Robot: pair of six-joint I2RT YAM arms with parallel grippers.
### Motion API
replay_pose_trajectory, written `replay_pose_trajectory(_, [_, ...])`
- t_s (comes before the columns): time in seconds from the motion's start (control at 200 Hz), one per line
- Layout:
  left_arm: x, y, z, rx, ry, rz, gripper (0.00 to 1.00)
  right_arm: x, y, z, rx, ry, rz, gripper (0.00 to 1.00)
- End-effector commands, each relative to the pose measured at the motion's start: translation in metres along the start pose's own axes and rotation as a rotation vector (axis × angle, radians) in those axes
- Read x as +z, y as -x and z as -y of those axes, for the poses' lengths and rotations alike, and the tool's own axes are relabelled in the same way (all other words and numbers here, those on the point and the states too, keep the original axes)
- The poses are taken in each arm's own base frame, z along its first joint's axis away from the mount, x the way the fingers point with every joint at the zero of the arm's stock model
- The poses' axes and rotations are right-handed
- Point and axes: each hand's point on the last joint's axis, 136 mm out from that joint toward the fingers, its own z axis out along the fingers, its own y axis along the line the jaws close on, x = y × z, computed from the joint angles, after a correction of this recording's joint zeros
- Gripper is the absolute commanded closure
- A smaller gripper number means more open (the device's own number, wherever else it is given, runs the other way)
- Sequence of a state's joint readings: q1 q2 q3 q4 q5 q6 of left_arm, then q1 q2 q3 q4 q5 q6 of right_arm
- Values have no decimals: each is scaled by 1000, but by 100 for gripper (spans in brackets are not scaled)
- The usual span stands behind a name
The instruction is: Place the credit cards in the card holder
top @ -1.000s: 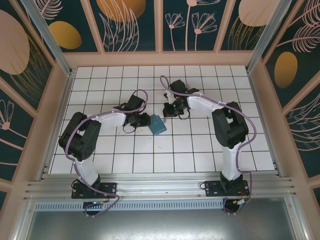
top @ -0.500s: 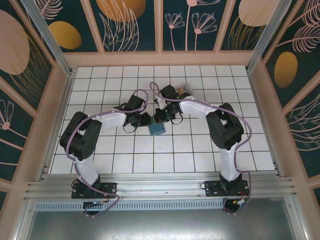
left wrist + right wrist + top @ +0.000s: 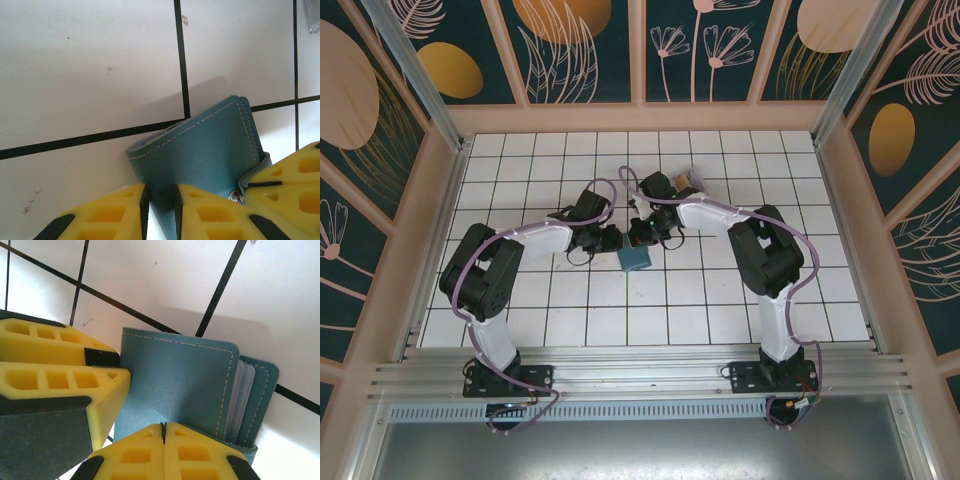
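The card holder (image 3: 634,258), a teal-blue wallet, stands half folded on the white grid table between both grippers. My left gripper (image 3: 160,202) is part open around one teal leaf of the card holder (image 3: 200,150). My right gripper (image 3: 163,432) is shut, its fingertips pressed together against the card holder's outer face (image 3: 175,385), with nothing visible between them. Pale inner faces (image 3: 243,395) show at the wallet's open edge. My left gripper (image 3: 116,362) is part open at the wallet's left edge in the right wrist view. The credit cards (image 3: 694,180) lie behind my right arm, silvery with a gold one.
The grid table (image 3: 720,300) is walled by a pink wooden frame (image 3: 640,118). Both arms' forearms cross the middle of the table and meet at the wallet. A right finger (image 3: 292,185) crowds the wallet's snap tab (image 3: 235,195).
My right gripper has swung left and down onto the wallet, uncovering the cards behind it. The wallet has shifted slightly toward the front. The left gripper has stayed put.
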State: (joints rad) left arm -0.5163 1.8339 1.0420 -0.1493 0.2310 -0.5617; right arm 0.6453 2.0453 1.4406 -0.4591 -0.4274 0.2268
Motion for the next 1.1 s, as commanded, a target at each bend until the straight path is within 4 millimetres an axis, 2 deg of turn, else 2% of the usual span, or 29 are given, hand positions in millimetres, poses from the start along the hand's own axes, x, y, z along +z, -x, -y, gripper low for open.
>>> replay_pose_trajectory(0.0, [6, -1, 4, 1, -20, -11, 76, 8, 0, 0, 14, 6, 0, 100])
replay_pose_trajectory(0.485, [8, -3, 4, -1, -26, -14, 77, 16, -9, 0, 14, 13, -32, 100])
replay_pose_trajectory(0.746, [10, -6, 4, -3, -31, -18, 82, 22, -13, 4, 12, -10, -50, 100])
replay_pose_trajectory(1.096, [11, -8, 3, -7, -32, -19, 83, 27, -20, 7, 13, -26, -66, 100])
